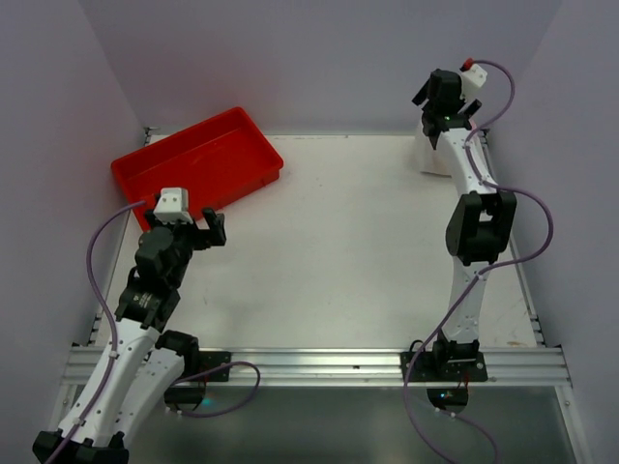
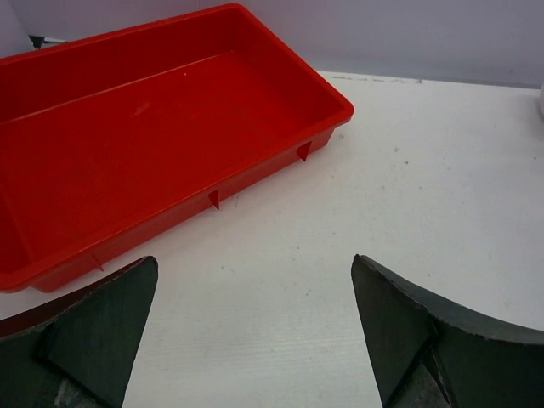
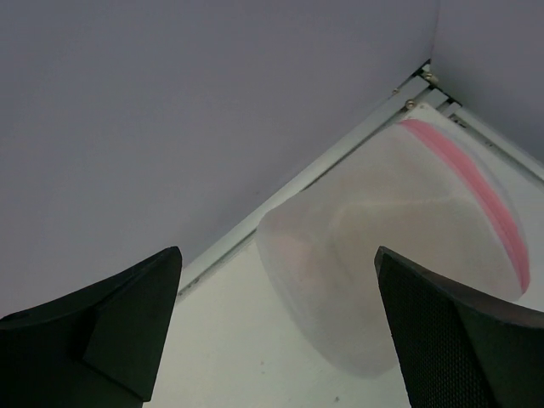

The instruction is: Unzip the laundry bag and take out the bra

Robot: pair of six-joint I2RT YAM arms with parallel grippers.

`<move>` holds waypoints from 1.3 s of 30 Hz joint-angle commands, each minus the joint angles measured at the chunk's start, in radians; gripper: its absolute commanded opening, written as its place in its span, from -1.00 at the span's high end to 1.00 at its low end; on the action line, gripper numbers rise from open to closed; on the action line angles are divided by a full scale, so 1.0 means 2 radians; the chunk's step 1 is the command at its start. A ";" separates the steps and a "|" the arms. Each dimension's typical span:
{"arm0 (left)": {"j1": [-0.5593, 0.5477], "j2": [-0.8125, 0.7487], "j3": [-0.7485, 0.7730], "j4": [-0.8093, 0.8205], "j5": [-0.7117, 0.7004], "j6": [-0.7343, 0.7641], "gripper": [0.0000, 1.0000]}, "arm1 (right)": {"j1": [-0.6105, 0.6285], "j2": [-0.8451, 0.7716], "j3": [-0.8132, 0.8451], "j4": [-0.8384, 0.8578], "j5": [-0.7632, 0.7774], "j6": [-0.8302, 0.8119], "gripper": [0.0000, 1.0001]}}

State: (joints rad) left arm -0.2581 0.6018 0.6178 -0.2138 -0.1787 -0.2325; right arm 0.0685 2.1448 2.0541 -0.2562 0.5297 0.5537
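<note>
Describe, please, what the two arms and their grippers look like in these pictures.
The left arm and right arm have white links and black joints, each with a purple cable. The left gripper and right gripper have two dark wedge-shaped fingers each.

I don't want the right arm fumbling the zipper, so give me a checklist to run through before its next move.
1. Right pincer open, nothing held: ok.
2. Laundry bag right in front of it, in the far right table corner: ok.
3. Pink zipper rim in view: ok.
4. Zipper pull located: cannot tell.
5. Bra inside the bag: a faint peach shape shows through the mesh, ok.
6. Left pincer close enough to steady the bag: not ok, it hangs open by the red tray across the table.
</note>
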 commanded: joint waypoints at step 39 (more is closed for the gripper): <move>0.019 -0.003 -0.019 0.056 0.052 0.018 -1.00 | -0.008 -0.120 -0.173 0.013 -0.161 -0.136 1.00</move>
State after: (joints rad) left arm -0.2291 0.6025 0.5758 -0.1364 -0.0940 -0.2127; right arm -0.0772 2.1017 1.8297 -0.3378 0.2089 0.4217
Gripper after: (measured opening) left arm 0.997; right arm 0.030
